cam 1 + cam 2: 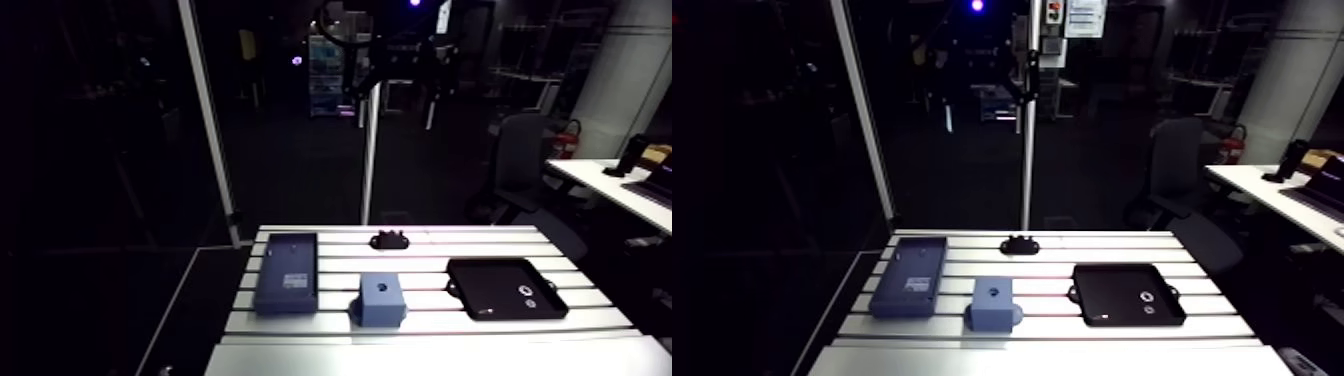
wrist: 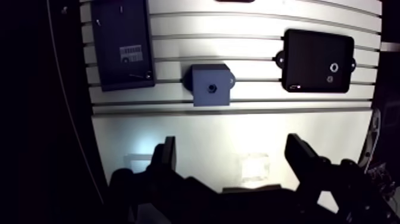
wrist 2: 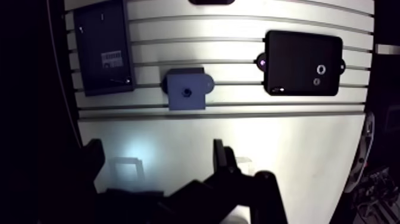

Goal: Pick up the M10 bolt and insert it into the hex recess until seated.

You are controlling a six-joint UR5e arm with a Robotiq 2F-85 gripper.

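A blue block [image 2: 211,85] with a dark recess in its top face stands on the slotted table [image 2: 250,113], ahead of my gripper; the arm view shows the block [image 1: 380,297] mid-table. To its right lies a black tray [image 2: 317,61] holding two small ring-like pieces [image 2: 333,67] and a short pale piece [image 2: 296,87] at one corner. I cannot make out a bolt for certain. My gripper [image 2: 233,158] hangs open and empty above the table's bare near strip, well short of the block.
A long dark-blue tray [image 2: 122,44] lies left of the block, with a thin small item [image 2: 140,74] in it. A small black part [image 1: 390,239] sits at the table's far edge. A white post [image 1: 370,150] rises behind the table.
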